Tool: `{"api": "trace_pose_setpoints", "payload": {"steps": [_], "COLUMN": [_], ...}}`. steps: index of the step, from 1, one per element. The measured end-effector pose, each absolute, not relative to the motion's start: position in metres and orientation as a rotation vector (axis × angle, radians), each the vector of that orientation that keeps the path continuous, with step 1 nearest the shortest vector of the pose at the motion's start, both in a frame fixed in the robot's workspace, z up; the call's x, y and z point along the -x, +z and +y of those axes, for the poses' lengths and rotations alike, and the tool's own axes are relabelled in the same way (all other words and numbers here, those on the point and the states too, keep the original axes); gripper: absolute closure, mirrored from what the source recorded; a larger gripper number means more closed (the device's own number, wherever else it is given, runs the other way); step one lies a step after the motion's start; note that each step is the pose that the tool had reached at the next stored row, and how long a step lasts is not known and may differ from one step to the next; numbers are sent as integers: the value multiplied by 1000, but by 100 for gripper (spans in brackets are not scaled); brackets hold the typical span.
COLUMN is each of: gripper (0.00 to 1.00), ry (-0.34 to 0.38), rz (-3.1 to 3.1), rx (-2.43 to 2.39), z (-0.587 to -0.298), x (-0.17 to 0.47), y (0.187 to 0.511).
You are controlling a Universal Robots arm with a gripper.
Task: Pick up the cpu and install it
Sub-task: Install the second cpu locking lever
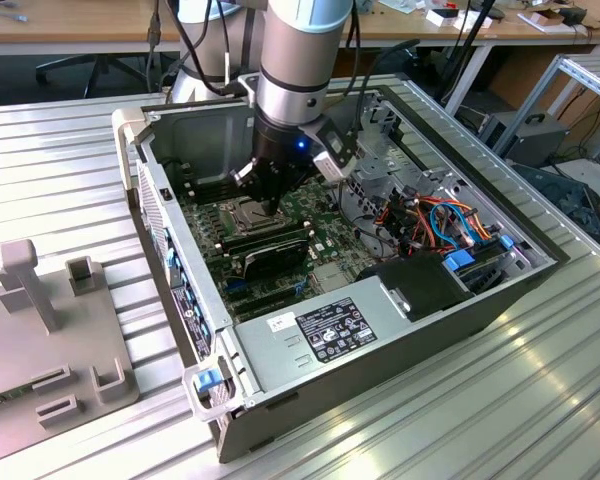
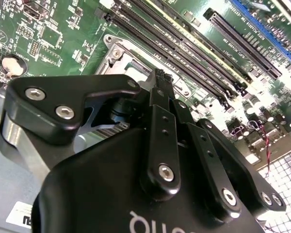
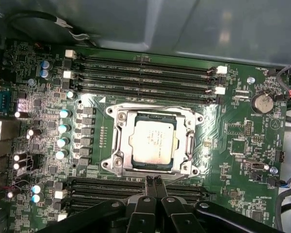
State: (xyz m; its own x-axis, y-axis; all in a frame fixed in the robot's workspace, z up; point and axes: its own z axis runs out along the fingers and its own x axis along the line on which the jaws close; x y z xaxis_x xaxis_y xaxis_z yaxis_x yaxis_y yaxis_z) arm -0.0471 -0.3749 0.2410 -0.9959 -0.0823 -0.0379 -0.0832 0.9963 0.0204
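Cpu [image 3: 153, 142] seated in socket [image 3: 153, 141] — end effector [image 3: 153, 180] fingertips pressed together, empty — socket's near edge partly hidden.

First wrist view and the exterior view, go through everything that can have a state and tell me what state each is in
cpu: lying flat in the socket, pale face up, not held.
socket frame: down around the cpu.
claw: fingers together, empty, just beside the socket.
memory slots: one holding a memory stick, the others empty, beside the socket.
computer case: on its side, panel off, motherboard exposed.
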Motion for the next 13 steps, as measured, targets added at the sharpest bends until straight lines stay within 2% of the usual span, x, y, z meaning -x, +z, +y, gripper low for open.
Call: {"api": "trace_pose_setpoints", "payload": {"steps": [13], "gripper": [89], "ry": [34], "rz": [3102], "rx": [129], "z": [-377], "x": [47], "y": [246]}}
